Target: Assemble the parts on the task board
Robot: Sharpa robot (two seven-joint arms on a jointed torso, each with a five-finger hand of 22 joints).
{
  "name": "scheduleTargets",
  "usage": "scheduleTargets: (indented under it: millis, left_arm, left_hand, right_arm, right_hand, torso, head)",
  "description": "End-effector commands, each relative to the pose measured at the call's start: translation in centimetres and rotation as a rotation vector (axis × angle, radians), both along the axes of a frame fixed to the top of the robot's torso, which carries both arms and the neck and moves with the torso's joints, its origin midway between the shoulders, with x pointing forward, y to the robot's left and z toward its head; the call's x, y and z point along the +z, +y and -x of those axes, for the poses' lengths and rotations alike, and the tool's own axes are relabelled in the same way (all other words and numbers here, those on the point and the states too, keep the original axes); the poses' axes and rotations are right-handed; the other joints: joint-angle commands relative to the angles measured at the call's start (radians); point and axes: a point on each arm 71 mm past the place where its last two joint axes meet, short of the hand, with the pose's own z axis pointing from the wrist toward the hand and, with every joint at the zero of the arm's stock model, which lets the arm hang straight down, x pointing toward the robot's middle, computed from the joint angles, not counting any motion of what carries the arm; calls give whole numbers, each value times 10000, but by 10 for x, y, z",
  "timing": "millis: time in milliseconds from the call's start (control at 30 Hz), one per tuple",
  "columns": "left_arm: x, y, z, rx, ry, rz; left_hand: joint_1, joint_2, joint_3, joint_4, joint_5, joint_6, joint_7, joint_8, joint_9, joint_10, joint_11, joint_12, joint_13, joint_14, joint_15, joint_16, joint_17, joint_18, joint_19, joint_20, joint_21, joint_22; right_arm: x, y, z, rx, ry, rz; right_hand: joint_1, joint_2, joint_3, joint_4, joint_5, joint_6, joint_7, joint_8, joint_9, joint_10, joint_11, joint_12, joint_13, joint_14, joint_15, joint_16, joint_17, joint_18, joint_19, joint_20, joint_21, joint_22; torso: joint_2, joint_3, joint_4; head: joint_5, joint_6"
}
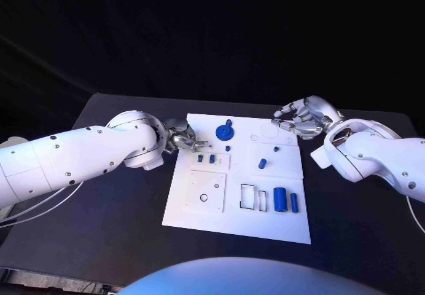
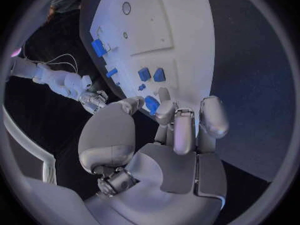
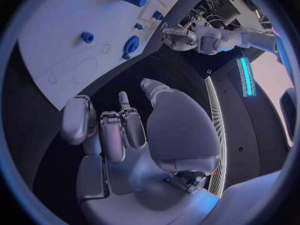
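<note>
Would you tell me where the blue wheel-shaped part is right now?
In the head view, the blue wheel-shaped part sits near the task board's far edge, just beyond the left hand.

L robot hand (image 1: 182,138), R robot hand (image 1: 304,118): curled, empty.

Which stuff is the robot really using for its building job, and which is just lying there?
For the job: white board, blue wheel piece, blue cylinders, small blue pieces, left hand, right hand.
Just there: black table, loose cables.
</note>
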Motion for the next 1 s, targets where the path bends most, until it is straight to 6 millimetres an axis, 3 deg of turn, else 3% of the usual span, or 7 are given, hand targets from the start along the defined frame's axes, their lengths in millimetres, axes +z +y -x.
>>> scheduleTargets:
  millis: [33, 267, 400, 467, 567, 767, 1000]
  left_arm:
    - [1, -1, 0, 17, 11, 252]
    - [5, -5, -1, -141, -267, 1005]
    - [13, -14, -2, -600, -997, 2533]
    - [20, -19, -3, -1026, -1685, 3172]
    - [27, -27, -3, -1884, -2831, 3473]
    - [29, -46, -3, -3506, -4269, 2692]
    - [18, -63, -5, -4878, -4752, 1129]
  left_hand:
    - [-109, 17, -64, 0, 16, 70, -13, -16, -7, -6, 19, -8, -10, 687, -71, 45, 1239, -145, 44, -14, -42, -6]
    - [407, 102, -27, -42, 90, -124, 36, -78, -7, -240, 51, -233, -336, 676, -51, 28, 1211, -94, -127, -5, -191, -286]
    - [2638, -119, 224, -312, 124, -1281, 620, -509, -129, -2944, 561, -2649, -3556, -117, 421, -994, -430, 476, -2206, 315, -2083, -3447]
    - [3801, -313, 480, -636, 111, -1840, 991, -845, -355, -3719, 943, -3166, -3933, -1252, 750, -2178, -2171, 699, -3407, 605, -3276, -4990]
    - [4863, -559, 937, -1098, 86, -2339, 1474, -1567, -966, -4903, 1408, -4292, -4800, -3839, 1168, -4563, -5173, 677, -4152, 1001, -4166, -5431]
    - [5622, -698, 819, -1738, -12, -2319, 1575, -2537, -2060, -5138, 1600, -5798, -6442, -4406, 1357, -4883, -5913, 745, -4504, 1216, -4295, -5433]
    - [5685, -814, 545, -1916, -55, -1960, 1484, -2987, -2610, -5193, 1592, -6210, -7058, -4359, 1332, -4580, -6126, 746, -4619, 1213, -4016, -5214]
  right_arm:
    - [0, 0, 0, 74, -16, 1]
    - [0, 0, 0, 80, -22, -3]
    - [0, 0, 0, 73, -31, -5]
    - [0, 0, 0, 68, -46, -11]
    - [0, 0, 0, 60, -72, -29]
    - [1, 0, 0, 59, -112, -66]
    - [1, 1, 0, 72, -130, -89]
  right_hand:
    - [-109, 15, -3, 60, 17, -61, 8, 53, -13, -22, -14, -45, 903, 756, 13, -44, 1389, 143, -71, 2, -33, -12]
    - [-125, 24, -17, 90, 20, -66, 6, 61, -15, -14, -15, -34, 914, 757, 12, -43, 1392, 143, -69, 2, -36, -11]
    - [-125, 24, -17, 90, 20, -66, 6, 61, -15, -14, -15, -34, 914, 757, 12, -43, 1392, 143, -69, 2, -36, -11]
    - [-122, 27, -17, 92, 22, -66, 5, 64, -16, -25, -16, -49, 898, 755, 12, -46, 1385, 147, -78, 2, -51, -24]
    - [-121, 28, -17, 92, 22, -67, 5, 65, -16, -25, -16, -48, 899, 754, 11, -48, 1381, 147, -79, 2, -53, -25]
    - [-109, 31, -14, 89, 25, -67, 4, 68, -16, -40, -16, -67, 879, 747, 11, -60, 1351, 160, -110, 1, -104, -70]
    - [-96, 35, -10, 84, 28, -68, 3, 70, -16, -46, -18, -73, 873, 745, 10, -63, 1345, 163, -117, 1, -115, -79]
  torso:
    - [-4, 1, 3]
    - [-3, -9, 5]
    - [-3, -7, 0]
    - [-4, -7, -2]
    - [-5, -7, 8]
    - [3, -11, 4]
    - [13, -13, -13]
  head:
    - [1, -4]
    - [-7, 93]
    - [-33, 177]
    - [-50, 212]
    - [-86, 274]
    - [-142, 360]
    - [-195, 427]
